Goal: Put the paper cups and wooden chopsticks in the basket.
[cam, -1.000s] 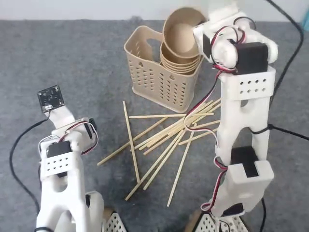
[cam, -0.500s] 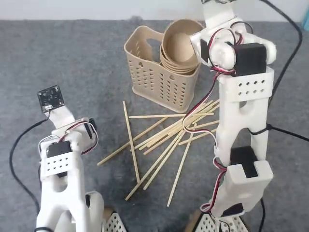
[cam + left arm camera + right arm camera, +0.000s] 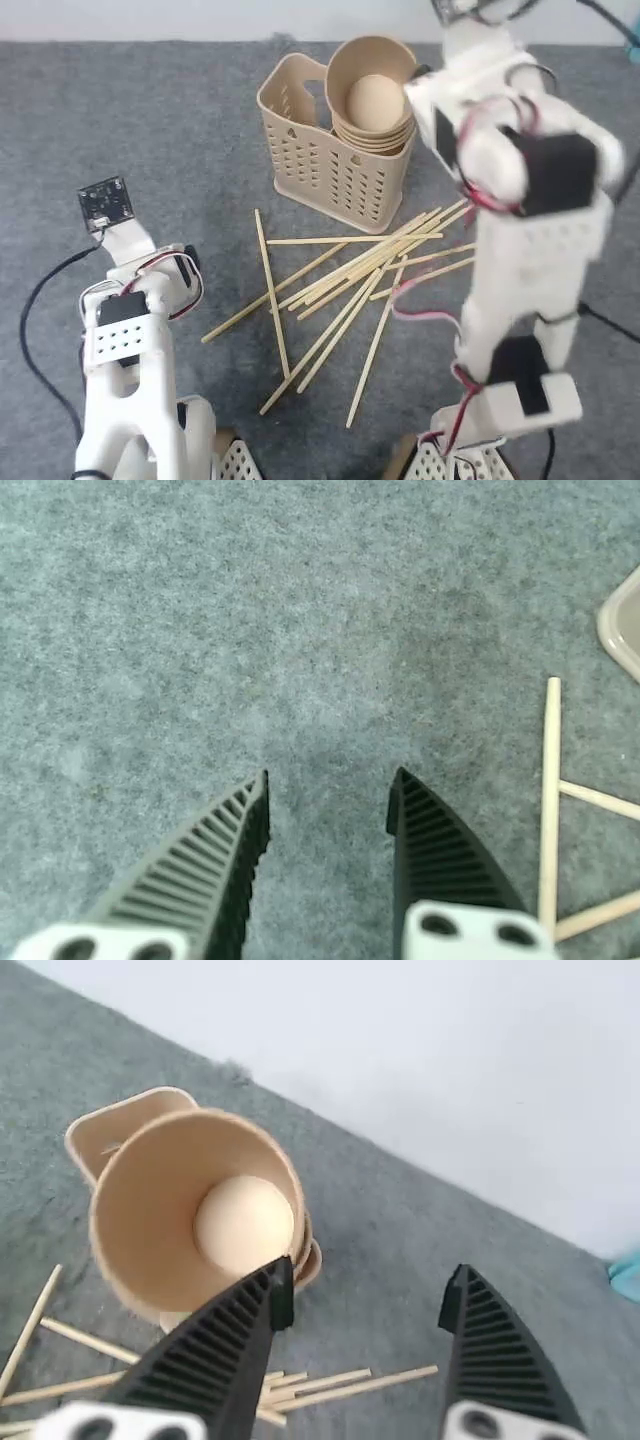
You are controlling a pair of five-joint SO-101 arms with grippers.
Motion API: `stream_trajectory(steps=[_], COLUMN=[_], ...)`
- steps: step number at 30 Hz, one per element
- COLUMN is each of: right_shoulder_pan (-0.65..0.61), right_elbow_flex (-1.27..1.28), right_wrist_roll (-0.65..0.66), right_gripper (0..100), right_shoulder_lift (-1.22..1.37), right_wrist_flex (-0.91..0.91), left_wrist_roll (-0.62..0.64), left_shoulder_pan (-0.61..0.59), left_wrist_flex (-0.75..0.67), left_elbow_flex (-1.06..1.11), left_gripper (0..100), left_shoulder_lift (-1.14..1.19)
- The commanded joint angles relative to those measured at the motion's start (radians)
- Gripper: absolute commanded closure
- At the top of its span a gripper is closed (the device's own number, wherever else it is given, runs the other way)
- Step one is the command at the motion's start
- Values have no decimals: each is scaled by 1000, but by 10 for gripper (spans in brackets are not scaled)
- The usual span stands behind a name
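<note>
Sitting in the basket (image 3: 320,165), cups (image 3: 372,92) are done; chopsticks (image 3: 350,271) lie outside; left gripper (image 3: 331,774) and right gripper (image 3: 372,1266) gape empty.

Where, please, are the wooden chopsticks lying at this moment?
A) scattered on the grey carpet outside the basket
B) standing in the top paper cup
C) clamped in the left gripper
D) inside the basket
A: the chopsticks lie scattered on the carpet, none inside the basket.
</note>
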Motion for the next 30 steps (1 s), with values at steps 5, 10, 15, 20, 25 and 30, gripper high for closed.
stream_trajectory(steps=[5,10,15,20,25,30], right_shoulder_pan=[-31,-111,-166,-163,-104,-47], right_elbow_flex=[209,436,559,574,763,1112], right_wrist_roll=[-12,-12,-12,-9,-12,-5], right_gripper=[881,970,990,991,991,991], right_shoulder_lift=[-156,-171,-176,-177,-251,-466], right_wrist_flex=[54,45,-64,10,50,-51], left_wrist_roll=[-9,-9,-9,-9,-9,-11], left_shoulder_pan=[8,8,8,8,8,9], left_wrist_flex=[-20,-18,-18,-18,-17,5], left_elbow_flex=[-4,-4,-4,-4,-2,-5], left_gripper=[808,808,808,808,808,808], left_shoulder_lift=[-31,-31,-31,-31,-31,-32])
